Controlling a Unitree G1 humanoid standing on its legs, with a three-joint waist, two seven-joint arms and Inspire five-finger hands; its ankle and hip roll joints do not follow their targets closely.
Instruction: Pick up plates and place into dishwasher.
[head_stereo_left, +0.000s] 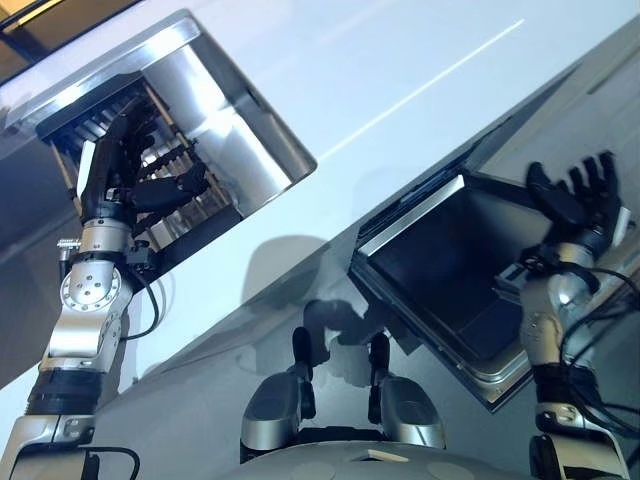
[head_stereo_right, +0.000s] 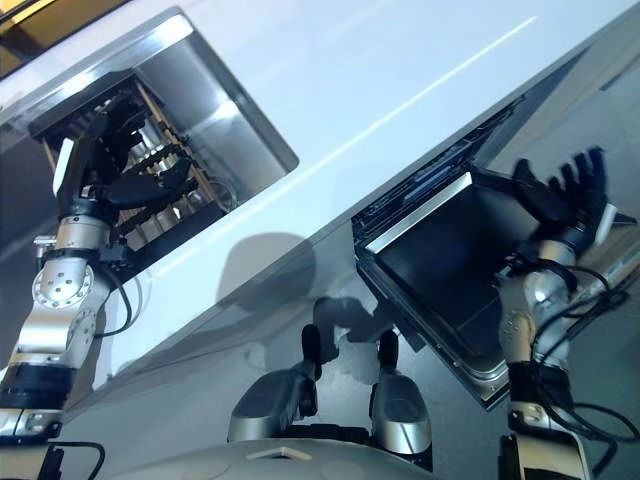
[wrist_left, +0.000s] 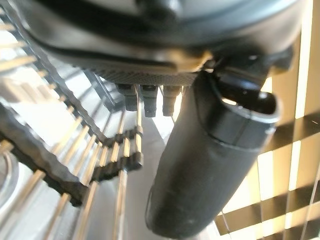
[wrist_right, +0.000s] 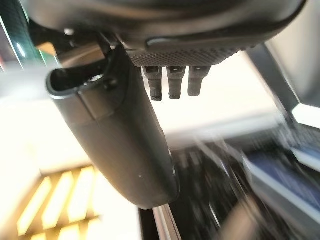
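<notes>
Nearest, low at the right, sits the dishwasher (head_stereo_left: 455, 290), its door down and its dark inside showing no plate that I can make out. Just above its far edge hangs the right robot hand (head_stereo_left: 578, 195), fingers spread wide and holding nothing; its wrist view shows the thumb (wrist_right: 122, 145) standing clear of the fingers with nothing between them. Farther off, across the white bench (head_stereo_left: 400, 80), the left robot hand (head_stereo_left: 150, 185) reaches down into the steel sink (head_stereo_right: 215, 110), where a dish rack (wrist_left: 107, 165) of thin wooden bars and dark rails sits. Its fingers lie loosely extended among the rack's bars, and from these views they seem to close on nothing, though the rack hides part of them. I cannot pick out a plate for certain: something pale stands by the left wrist at the sink's near side, and it may be a plate's edge, but it is too unclear to call. By my reading the task is at an early stage, with a plate not yet gripped, and the lift, the carry across the bench and the loading all left to do.
</notes>
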